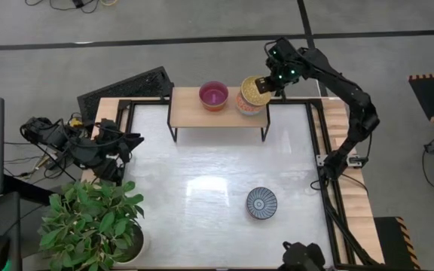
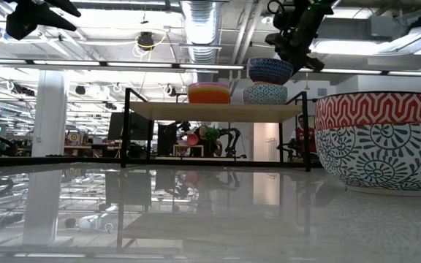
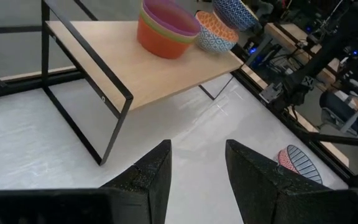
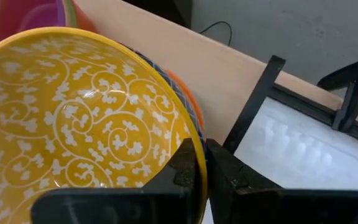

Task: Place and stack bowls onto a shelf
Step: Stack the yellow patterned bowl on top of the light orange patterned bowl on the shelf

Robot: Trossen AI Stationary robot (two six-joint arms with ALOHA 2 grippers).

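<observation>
My right gripper (image 1: pixel 263 85) clamped on yellow bowl (image 1: pixel 254 91) rim, bowl held just above orange-patterned bowl (image 1: pixel 249 107) on shelf (image 1: pixel 188 111), magenta stack (image 1: pixel 214 95) beside it, blue-grey bowl (image 1: pixel 261 202) on table (image 1: pixel 194 181), my left gripper (image 1: pixel 132 143) parted, near plant (image 1: pixel 93 218).

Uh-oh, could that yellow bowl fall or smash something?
Maybe. The right end effector pinches only the thin rim of the yellow-inside, blue-patterned bowl, so it might slip out. It hangs just above the orange-rimmed patterned bowl, near the end of the light wooden shelf with black legs; dropped off-centre, it could knock that bowl or tip off the edge. The stacked magenta-topped bowls stand close beside and could get bumped.
</observation>
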